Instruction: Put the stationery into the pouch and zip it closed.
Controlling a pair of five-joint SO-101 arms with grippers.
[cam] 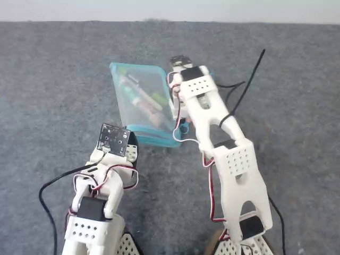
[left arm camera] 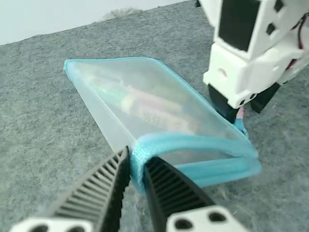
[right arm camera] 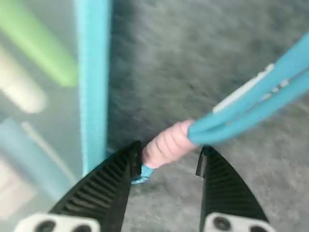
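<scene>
Well, on the grey table the clear pouch with its teal trim lies flat between my two arms. The stationery, pens and a green marker, shows through its wall, so I judge the loading done and only the zipping left. My left gripper is pinched tight on the teal edging at the pouch's near end, anchoring it. My right gripper sits at the pouch's corner, fingers spread around the pink zipper pull; the pull touches one finger but is not clamped. How much of the zip is open, I cannot tell.
</scene>
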